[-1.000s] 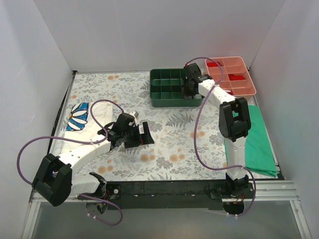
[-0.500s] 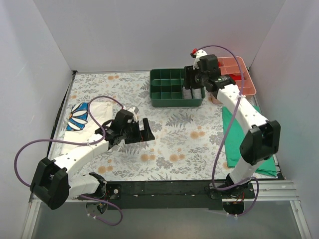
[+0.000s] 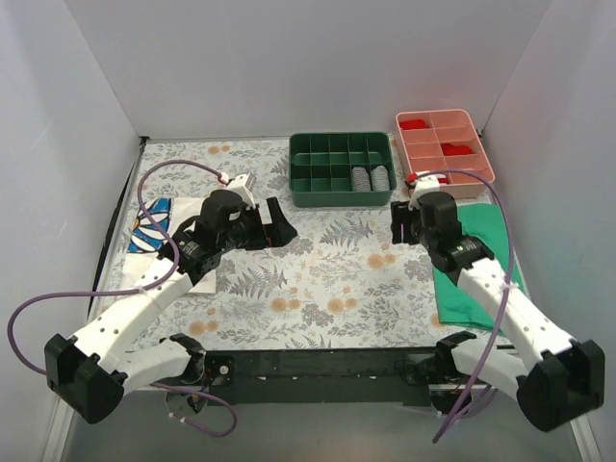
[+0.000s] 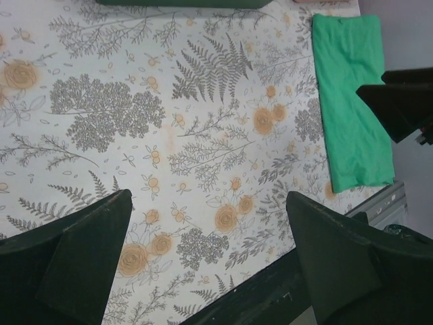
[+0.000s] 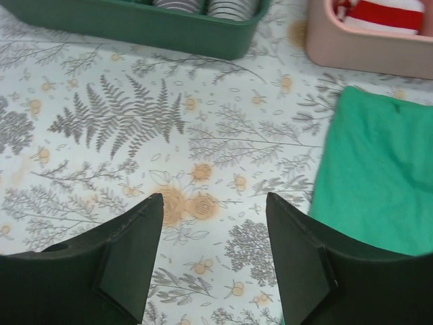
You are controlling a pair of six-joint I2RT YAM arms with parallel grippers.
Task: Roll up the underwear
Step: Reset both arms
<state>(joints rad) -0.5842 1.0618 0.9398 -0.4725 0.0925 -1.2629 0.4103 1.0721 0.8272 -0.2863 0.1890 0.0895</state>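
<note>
The underwear shows as two grey-and-white striped rolls (image 3: 371, 178) standing in the front right compartments of the green tray (image 3: 337, 199). The right wrist view catches part of them (image 5: 203, 5) over the tray's wall (image 5: 135, 27). My right gripper (image 3: 403, 223) (image 5: 214, 203) is open and holds nothing. It hangs over the floral table, on the near right of the tray and apart from it. My left gripper (image 3: 277, 223) (image 4: 208, 203) is wide open and holds nothing, over the table on the near left of the tray.
A pink tray (image 3: 481, 178) (image 5: 365, 51) with red items stands at the back right. A plain green cloth (image 3: 486, 265) (image 4: 352, 101) (image 5: 379, 176) lies along the right side. A daisy-print cloth (image 3: 149, 226) lies at the left, under the left arm.
My right gripper drew back from the green tray toward the near right and opened. The left arm swung farther from its base.
</note>
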